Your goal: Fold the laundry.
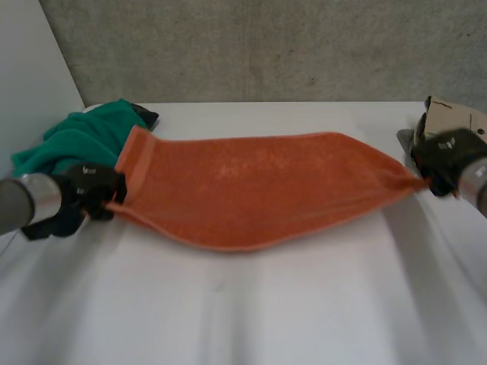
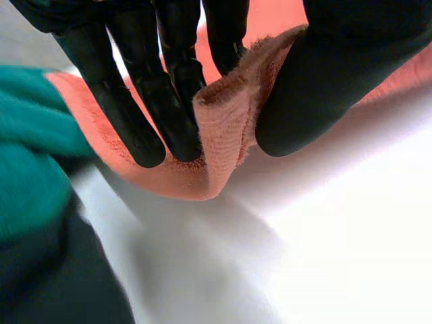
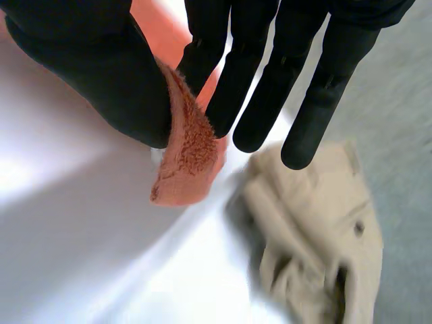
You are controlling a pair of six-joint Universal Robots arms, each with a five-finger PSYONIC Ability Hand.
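My left hand (image 1: 90, 190) pinches one end of the orange towel (image 1: 259, 186) between thumb and fingers. My right hand (image 1: 445, 156) pinches the opposite end the same way. The towel is stretched between them across the white table (image 1: 266, 312). A green cloth (image 1: 72, 141) lies bunched beside my left hand, and a beige garment (image 3: 317, 223) lies near my right.

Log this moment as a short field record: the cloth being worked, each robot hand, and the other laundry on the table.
Cloth in work: orange towel, stretched lengthwise between both hands
Left robot hand: pinches the towel's end nearest the green cloth, thumb against fingers
Right robot hand: pinches the opposite corner, thumb against fingers
Other laundry: green cloth bunched by the left robot hand; beige garment crumpled by the right robot hand
Surface: white table
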